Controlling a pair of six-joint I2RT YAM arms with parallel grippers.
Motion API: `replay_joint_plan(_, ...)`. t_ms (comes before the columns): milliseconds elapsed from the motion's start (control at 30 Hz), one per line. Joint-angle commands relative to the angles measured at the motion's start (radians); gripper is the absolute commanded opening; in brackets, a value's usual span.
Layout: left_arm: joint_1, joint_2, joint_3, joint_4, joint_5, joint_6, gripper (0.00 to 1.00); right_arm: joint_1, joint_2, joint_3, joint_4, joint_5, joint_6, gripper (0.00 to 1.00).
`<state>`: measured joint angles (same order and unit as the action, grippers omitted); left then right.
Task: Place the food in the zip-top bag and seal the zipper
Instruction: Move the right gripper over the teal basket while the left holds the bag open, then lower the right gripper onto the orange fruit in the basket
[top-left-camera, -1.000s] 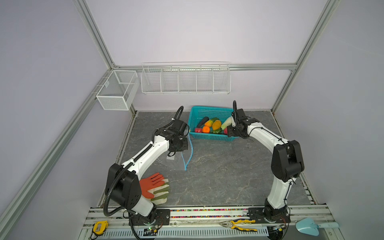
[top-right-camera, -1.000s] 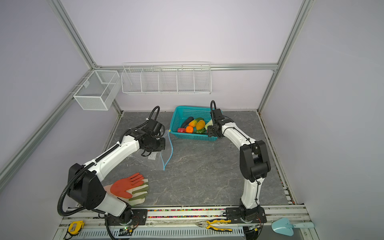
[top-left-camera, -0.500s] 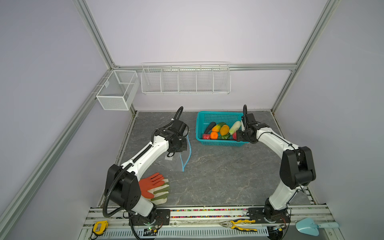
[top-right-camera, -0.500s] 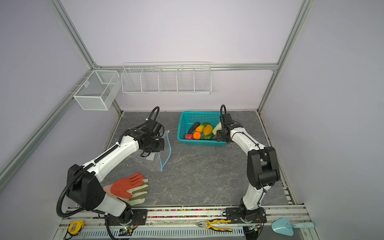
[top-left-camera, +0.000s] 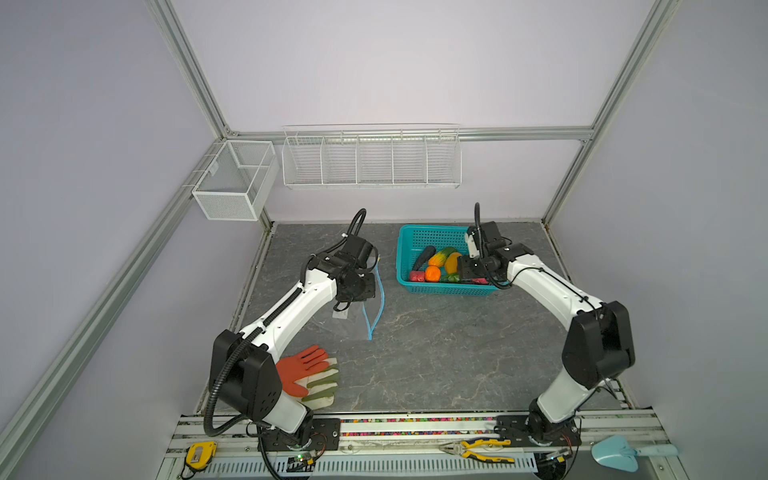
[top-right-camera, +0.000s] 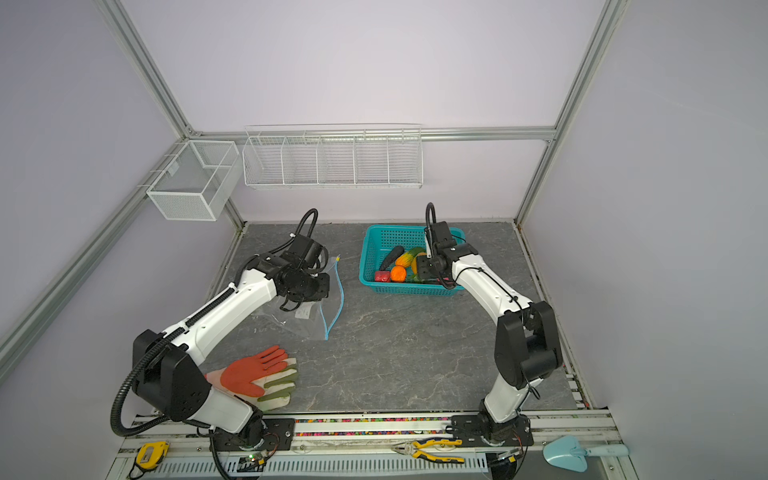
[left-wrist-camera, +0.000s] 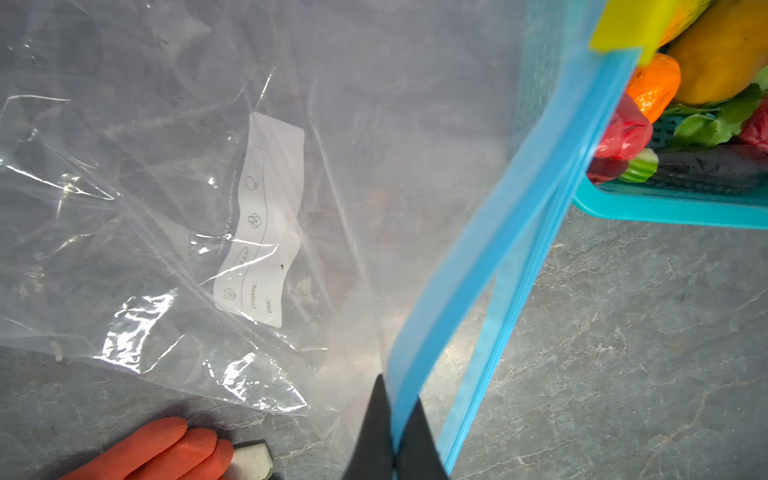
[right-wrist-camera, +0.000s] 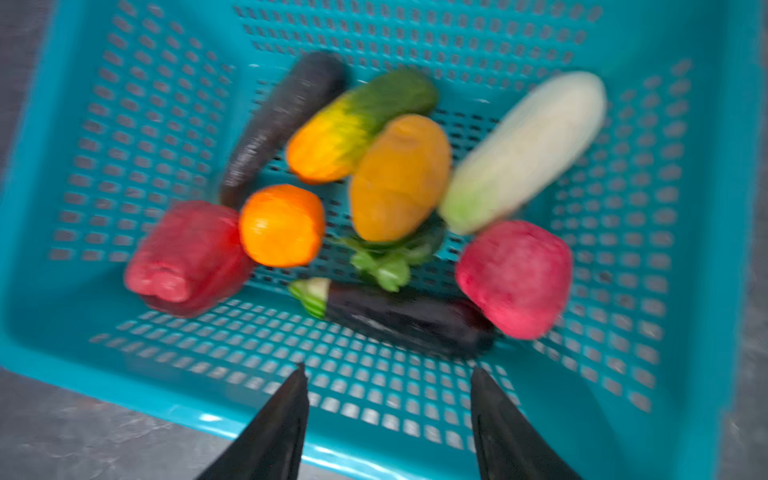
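- Far left, front: orange-and-green gloves (top-left-camera: 307, 374) are lying flat on the table (top-left-camera: 436, 353), near the bag's corner and clear of the work.
- Left gripper (left-wrist-camera: 395, 415) is pinching fully closed on one lip of the zipper (left-wrist-camera: 498, 232) and lifting it. The other lip is hanging apart, so the zip-top bag (left-wrist-camera: 166, 208) is gaping toward the basket, probably to hold a mouth open for loading. The bag's body is resting crumpled on the table.
- Yellow slider (left-wrist-camera: 623, 25) is sitting at the strip's far end, not blocking the opening.
- Teal basket (top-left-camera: 444, 289) is standing near the bag, not touching it. All the food (right-wrist-camera: 399, 178) is lying inside the basket, none in the bag.
- Right gripper (right-wrist-camera: 388, 368) is hovering over the basket's near wall, jaws apart and empty.
- The eggplant (right-wrist-camera: 407, 320) is lying closest to it. The pieces are crowding together, and the basket walls are hemming in any approach.
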<state>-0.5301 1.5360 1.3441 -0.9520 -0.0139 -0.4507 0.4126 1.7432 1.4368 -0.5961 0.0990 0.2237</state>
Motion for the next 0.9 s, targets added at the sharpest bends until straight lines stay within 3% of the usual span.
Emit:
replay_joint_plan(0, 0.005, 0.010, 0.027, -0.031, -0.011, 0.012, 0.00, 0.062, 0.097, 0.077, -0.006, -0.041, -0.011, 0.63)
replay_joint_plan(433, 0.007, 0.034, 0.073, -0.049, -0.027, -0.020, 0.00, 0.208, 0.300, 0.284, -0.059, -0.066, -0.044, 0.63)
replay_joint_plan(867, 0.009, -0.026, 0.025, -0.048, -0.028, -0.029, 0.00, 0.292, 0.210, 0.150, -0.042, -0.053, 0.013, 0.63)
